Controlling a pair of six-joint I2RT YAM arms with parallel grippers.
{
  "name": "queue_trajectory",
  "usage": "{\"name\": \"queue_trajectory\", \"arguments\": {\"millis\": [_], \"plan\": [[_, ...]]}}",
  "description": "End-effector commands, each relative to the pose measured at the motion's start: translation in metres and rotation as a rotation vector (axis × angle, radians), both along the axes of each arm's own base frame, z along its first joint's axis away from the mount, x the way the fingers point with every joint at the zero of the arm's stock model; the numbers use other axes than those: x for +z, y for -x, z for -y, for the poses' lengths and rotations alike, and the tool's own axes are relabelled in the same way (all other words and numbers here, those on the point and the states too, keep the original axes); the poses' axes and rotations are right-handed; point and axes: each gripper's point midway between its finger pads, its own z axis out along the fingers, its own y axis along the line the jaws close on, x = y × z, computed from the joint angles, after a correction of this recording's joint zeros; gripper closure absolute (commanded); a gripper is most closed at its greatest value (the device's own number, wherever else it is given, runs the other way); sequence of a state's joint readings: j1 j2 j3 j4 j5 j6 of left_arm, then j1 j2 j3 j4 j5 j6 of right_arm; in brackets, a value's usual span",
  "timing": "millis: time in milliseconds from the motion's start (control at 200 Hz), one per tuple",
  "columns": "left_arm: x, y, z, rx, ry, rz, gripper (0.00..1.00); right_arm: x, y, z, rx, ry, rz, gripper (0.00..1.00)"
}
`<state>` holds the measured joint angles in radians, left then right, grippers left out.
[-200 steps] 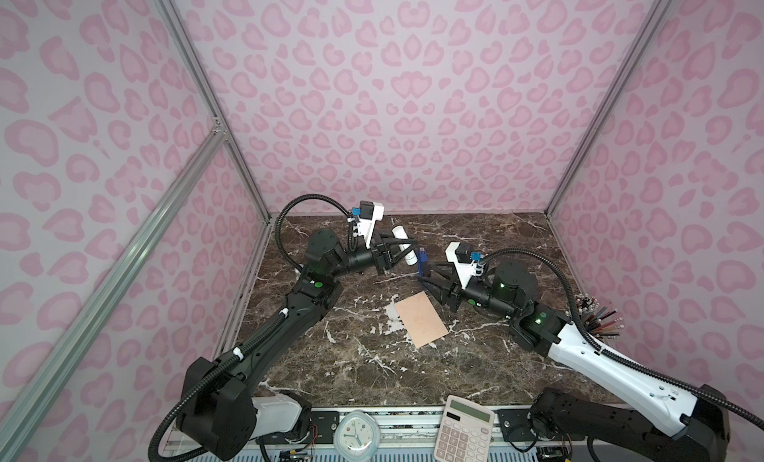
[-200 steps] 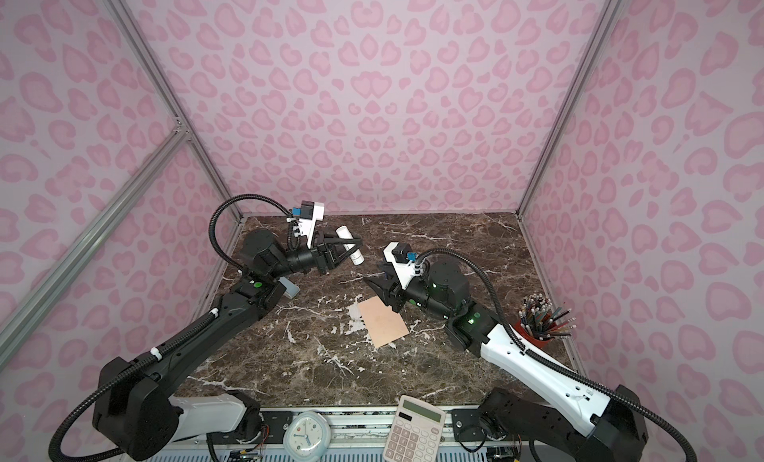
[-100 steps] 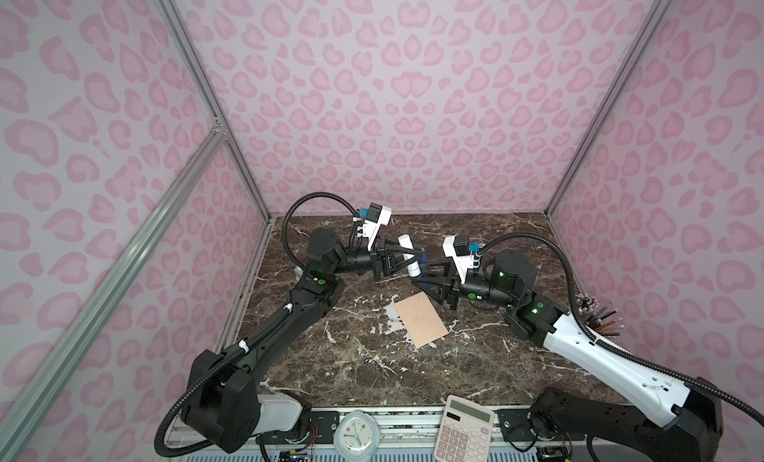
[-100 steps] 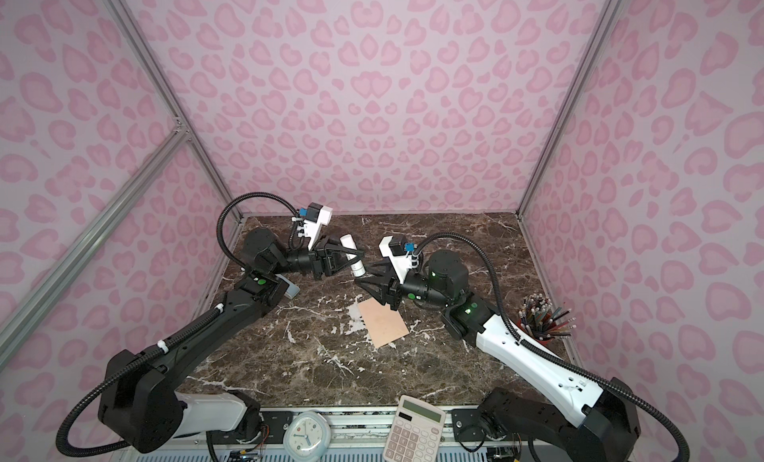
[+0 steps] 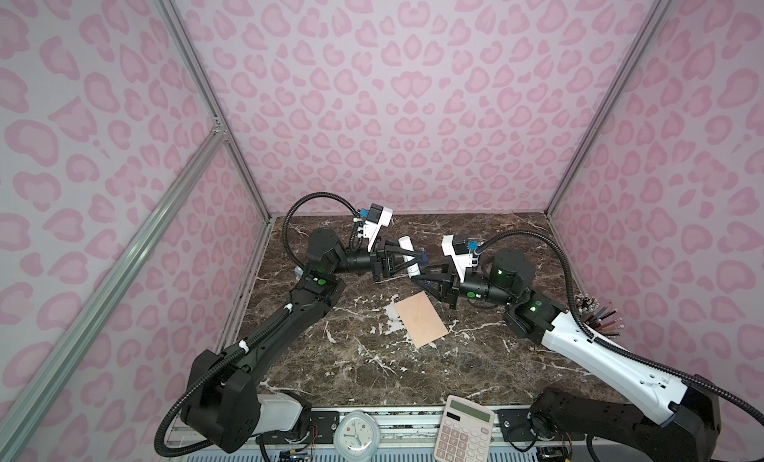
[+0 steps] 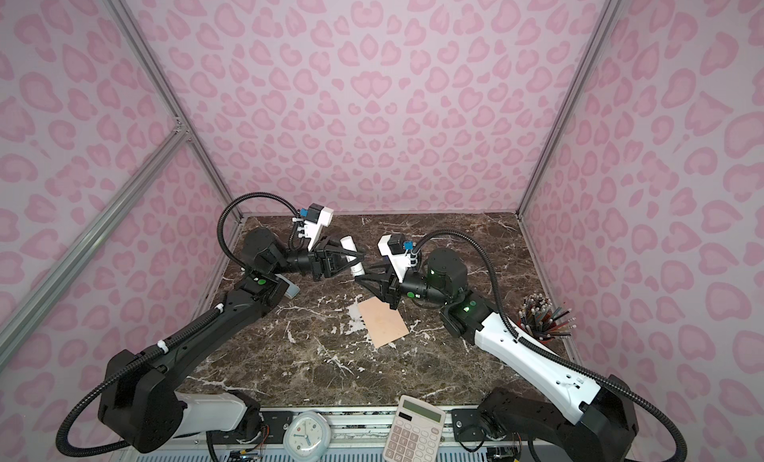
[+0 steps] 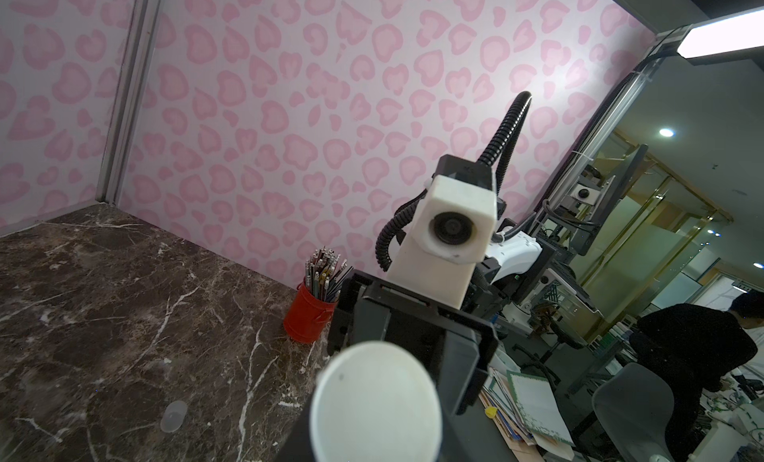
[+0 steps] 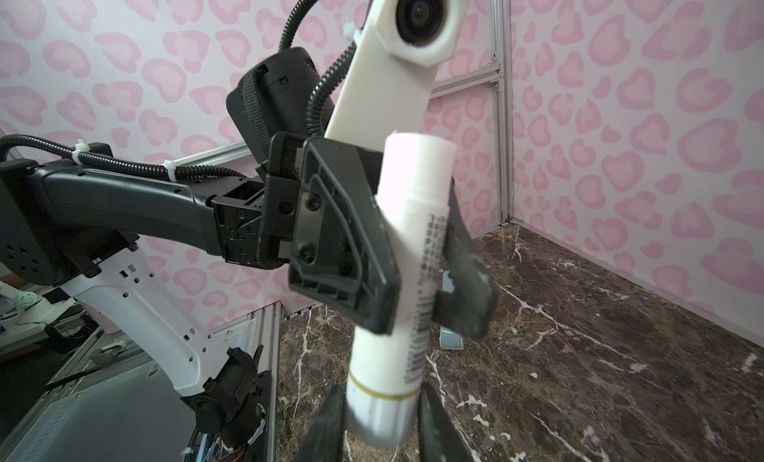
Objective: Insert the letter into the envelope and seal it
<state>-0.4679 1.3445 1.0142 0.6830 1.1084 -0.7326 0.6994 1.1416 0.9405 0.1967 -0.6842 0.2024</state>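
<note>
Left pincer [image 8: 417, 274] first: we have it pressed onto the middle of a white glue stick [image 8: 415, 183], one jaw on each side of the printed barrel. The stick is held clear of the table [image 5: 475, 369], tilted, over the back half. Out to the right pincer [image 8: 380, 433]: its two fingers [image 8: 326, 424] sit on either side of the stick's grey lower end, very close in. We cannot tell whether they are pinching it or only flanking it.

In both top views the two pincers meet nose to nose at that stick. Just in front of the right pincer, the envelope [image 5: 421, 319] lies flat near the middle of the table, peach face up, touched by neither arm. A small clear cap [image 7: 173, 414] lies alone on the marble. At the right edge stands a red pot of pencils [image 5: 597, 317]. A calculator [image 5: 463, 427] and a little clock [image 5: 354, 435] sit on the front rail.
</note>
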Motion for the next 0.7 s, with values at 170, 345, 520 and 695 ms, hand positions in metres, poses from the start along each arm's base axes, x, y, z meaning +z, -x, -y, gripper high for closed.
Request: {"name": "queue_trajectory", "arguments": {"millis": [170, 345, 520, 695], "plan": [[0.008, 0.004, 0.001, -0.014, 0.019, 0.048, 0.96, 0.008, 0.001, -0.003, 0.020, -0.030, 0.016, 0.71], [0.002, -0.004, 0.003, 0.053, -0.012, 0.076, 0.96, 0.007, -0.006, -0.004, -0.008, -0.032, -0.002, 0.74], [-0.009, -0.020, 0.000, 0.209, -0.085, 0.135, 0.96, 0.008, -0.018, -0.002, -0.098, -0.033, 0.016, 0.77], [-0.016, -0.034, -0.002, 0.331, -0.114, 0.160, 0.96, 0.013, -0.022, -0.008, -0.192, -0.013, 0.080, 0.79]]}}
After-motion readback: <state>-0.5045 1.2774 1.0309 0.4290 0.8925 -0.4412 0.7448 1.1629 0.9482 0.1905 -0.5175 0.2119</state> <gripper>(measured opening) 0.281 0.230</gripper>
